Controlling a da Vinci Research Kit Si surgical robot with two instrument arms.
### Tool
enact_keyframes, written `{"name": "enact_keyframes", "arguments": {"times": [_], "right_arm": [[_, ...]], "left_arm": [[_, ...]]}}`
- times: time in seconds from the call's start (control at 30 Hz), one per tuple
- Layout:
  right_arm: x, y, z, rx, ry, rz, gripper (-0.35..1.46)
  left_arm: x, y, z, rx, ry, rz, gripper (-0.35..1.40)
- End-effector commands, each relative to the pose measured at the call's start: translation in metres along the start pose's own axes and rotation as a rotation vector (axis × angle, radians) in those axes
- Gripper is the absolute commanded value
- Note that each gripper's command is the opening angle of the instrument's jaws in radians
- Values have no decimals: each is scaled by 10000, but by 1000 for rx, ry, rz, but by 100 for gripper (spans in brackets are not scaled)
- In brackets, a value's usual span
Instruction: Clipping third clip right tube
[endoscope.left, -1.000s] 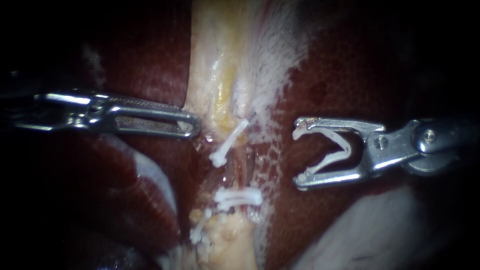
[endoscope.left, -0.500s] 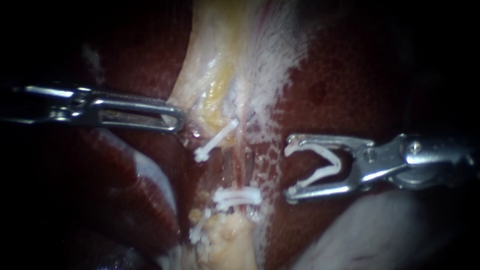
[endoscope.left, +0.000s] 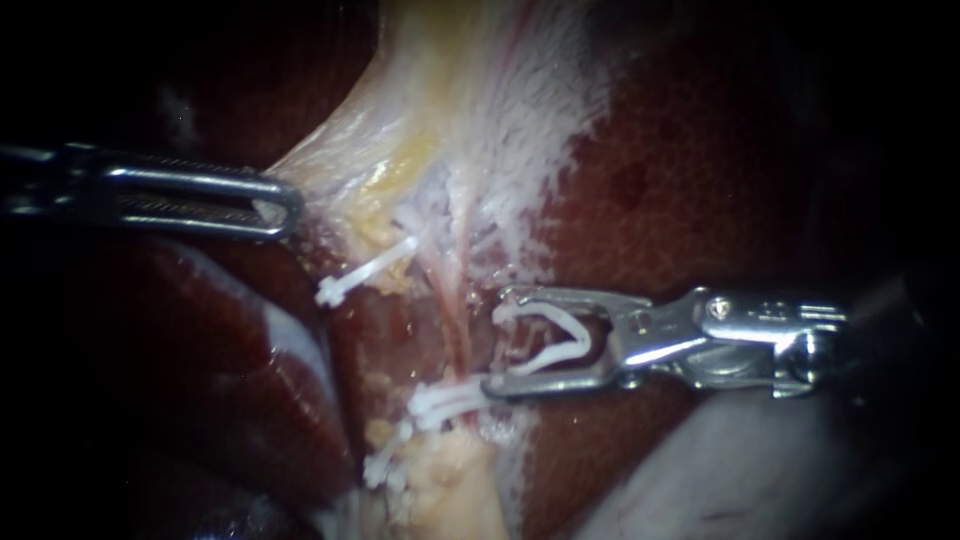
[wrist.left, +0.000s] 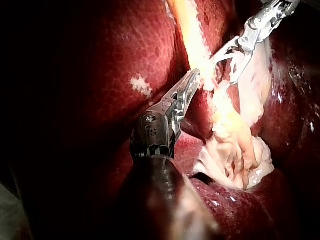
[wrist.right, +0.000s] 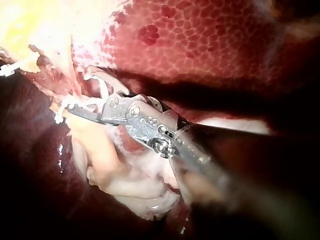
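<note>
A thin pink tube (endoscope.left: 456, 290) runs down the pale strip of tissue between dark red liver lobes. It carries two white clips lower down; another clip (endoscope.left: 362, 274) higher up sits on the yellowish tissue to its left. My right instrument (endoscope.left: 496, 343) holds an open white clip (endoscope.left: 545, 340) in its wide-spread jaws. Their tips sit right beside the tube, between the upper clip and the lower two; whether the tube lies inside the clip I cannot tell. My left instrument (endoscope.left: 281, 206) is shut on the pale tissue (endoscope.left: 330, 165) and stretches it sideways. The left wrist view shows its jaws (wrist.left: 196, 79) on that yellow strip.
Liver (endoscope.left: 680, 180) surrounds the field on both sides. A fourth white clip (endoscope.left: 385, 465) sits lowest, on yellowish fatty tissue (endoscope.left: 455, 480). A pale lobe (endoscope.left: 740, 460) lies under the right instrument's shaft. In the right wrist view, pale folded tissue (wrist.right: 135, 185) lies beneath the right instrument (wrist.right: 82, 95).
My left instrument has pulled the pale tissue leftward, stretching it and dragging the upper clip along. The right instrument has moved left and down, up to the tube, clip still open.
</note>
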Motion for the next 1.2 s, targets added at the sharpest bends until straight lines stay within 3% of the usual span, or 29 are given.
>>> {"name": "enact_keyframes", "arguments": {"times": [0.03, 0.53, 0.93, 1.2], "right_arm": [[1, 0, 3, 5, -2, 1, 59], [15, -2, 34, 55, -13, 2, 53], [21, -10, 40, 81, -18, -2, 46], [18, -3, 35, 82, -19, -3, 25]], "left_arm": [[-1, -3, 0, -3, 0, 3, -35], [-2, -6, -1, 0, 1, 9, -35], [-1, -4, 0, 0, 1, 10, -35], [-1, -3, 0, 0, 1, 10, -35]]}}
